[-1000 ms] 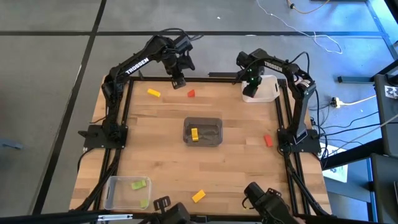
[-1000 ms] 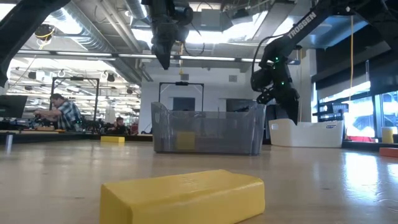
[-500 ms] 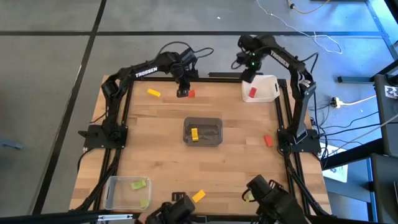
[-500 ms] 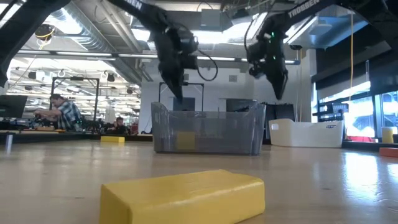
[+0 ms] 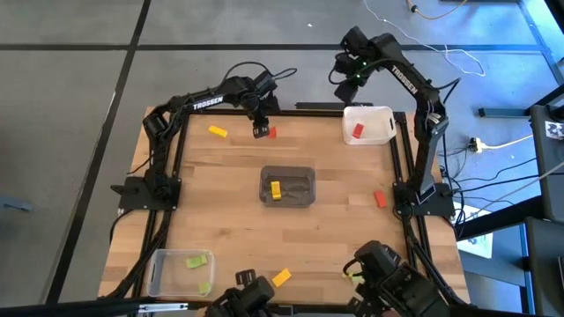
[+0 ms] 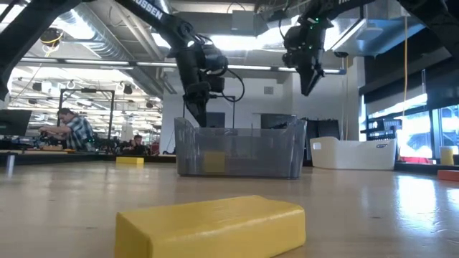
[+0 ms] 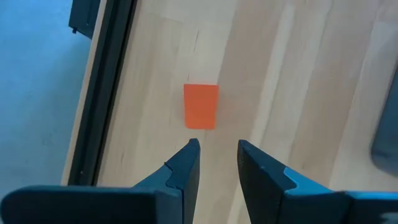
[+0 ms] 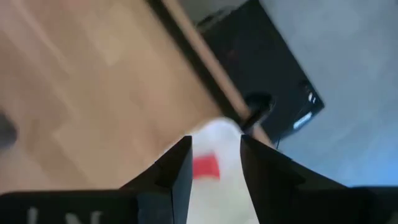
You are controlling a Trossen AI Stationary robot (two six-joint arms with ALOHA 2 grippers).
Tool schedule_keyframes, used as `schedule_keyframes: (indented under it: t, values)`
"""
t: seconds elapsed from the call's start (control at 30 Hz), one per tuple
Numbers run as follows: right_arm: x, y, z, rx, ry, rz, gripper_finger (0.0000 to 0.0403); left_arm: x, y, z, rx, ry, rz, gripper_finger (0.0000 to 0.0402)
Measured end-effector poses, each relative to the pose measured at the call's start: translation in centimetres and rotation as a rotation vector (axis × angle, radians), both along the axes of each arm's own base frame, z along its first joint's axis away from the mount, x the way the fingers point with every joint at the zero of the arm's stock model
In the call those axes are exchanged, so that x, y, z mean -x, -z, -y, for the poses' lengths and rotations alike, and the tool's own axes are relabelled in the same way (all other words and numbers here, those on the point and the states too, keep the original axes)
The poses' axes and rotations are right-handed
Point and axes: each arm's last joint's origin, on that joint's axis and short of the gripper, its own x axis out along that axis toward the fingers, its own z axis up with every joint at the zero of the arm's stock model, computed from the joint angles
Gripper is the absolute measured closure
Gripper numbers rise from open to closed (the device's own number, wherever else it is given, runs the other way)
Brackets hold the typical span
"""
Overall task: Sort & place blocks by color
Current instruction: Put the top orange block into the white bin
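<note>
In the high view the left gripper (image 5: pixel 261 131) now hangs low over the upper middle of the table (image 5: pixel 344 238), just beside the red block (image 5: pixel 270 133). One second ago it stood higher and a little more to the left; since half a second ago it has hardly moved. In the left wrist view its fingers (image 7: pixel 186 167) stand apart with a narrow gap and hold nothing, and the red block (image 7: pixel 201 106) lies on the wood just ahead of the tips, not touching them.

The right gripper (image 5: pixel 345 91) has gone up and away from the white bin (image 5: pixel 384 114). One second ago it was down over this bin; now it is above the bin's upper left corner, outside the table edge. Its fingers are apart and empty. A red block in the white bin (image 5: pixel 357 132), which the arm covered one second ago, is now visible.

The other blocks lie as before: a yellow block (image 5: pixel 218 132) at upper left, a yellow one in the grey bin (image 5: pixel 276 190) at the centre, a red block at right (image 5: pixel 380 199), a yellow block at the lower edge (image 5: pixel 281 277), and green blocks (image 5: pixel 196 261) in the clear bin (image 5: pixel 159 273) at lower left.
</note>
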Motion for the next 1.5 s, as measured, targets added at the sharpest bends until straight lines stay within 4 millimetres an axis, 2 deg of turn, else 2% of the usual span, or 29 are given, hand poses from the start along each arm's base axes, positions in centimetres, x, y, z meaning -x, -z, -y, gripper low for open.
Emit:
schedule_keyframes:
  t: [0.17,0.47,0.77,1.13,1.5]
  values:
    - [-0.5,1.0,-0.1,-0.074,-0.073,0.076,0.0269,-0.3,0.0,0.4,-0.043,-0.008,-0.034,0.0303]
    - [-2.9,1.8,-1.8,-0.103,-0.191,0.099,0.0269,-0.9,0.0,1.2,-0.135,-0.019,-0.103,0.0303]
    - [-4.4,1.8,-2.9,-0.066,-0.200,0.090,0.0269,-0.6,0.0,0.9,0.010,0.000,-0.002,0.0303]
    - [-5.9,1.6,-3.6,-0.033,-0.204,0.137,0.0269,-0.8,-0.1,0.9,0.009,0.006,0.017,0.0303]
    - [-6.7,1.3,-3.4,0.028,-0.220,0.190,0.0269,-1.1,0.0,1.3,0.032,0.003,0.026,0.0303]
